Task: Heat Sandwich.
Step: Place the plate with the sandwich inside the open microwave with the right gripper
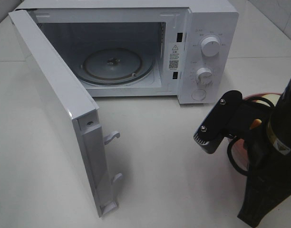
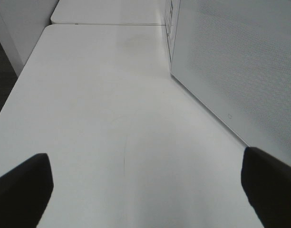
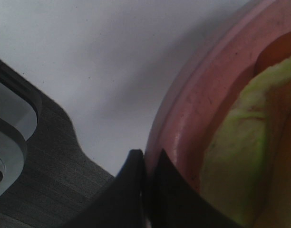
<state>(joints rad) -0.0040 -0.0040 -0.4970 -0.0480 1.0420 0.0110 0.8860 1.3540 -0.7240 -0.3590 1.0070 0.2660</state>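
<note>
Right claw (image 3: pixel 146 160), tips pressed shut at the pink plate's (image 3: pixel 183 118) rim, should carry it level and low so the sandwich (image 3: pixel 231 156), outside by the microwave's (image 1: pixel 217 19) dials (image 1: pixel 210 47), reaches the turntable (image 1: pixel 112 66).

- The microwave (image 1: pixel 212 28) stands at the back of the table (image 1: pixel 160 156), its door (image 1: pixel 50 95) swung out to the left.
- A turntable (image 1: pixel 112 66) lies inside it.
- A plate (image 3: pixel 193 95) sits before the microwave's right end, with the sandwich (image 3: pixel 240 142) on it.
- The right gripper (image 3: pixel 146 180) is at the plate's rim.

One microwave (image 1: pixel 212 19), two knobs (image 1: pixel 210 47) (image 1: pixel 203 74), one turntable (image 1: pixel 118 65), one pink plate (image 3: pixel 193 109), one sandwich (image 3: pixel 231 175), two tools (image 2: pixel 145 190) (image 3: pixel 148 190)
</note>
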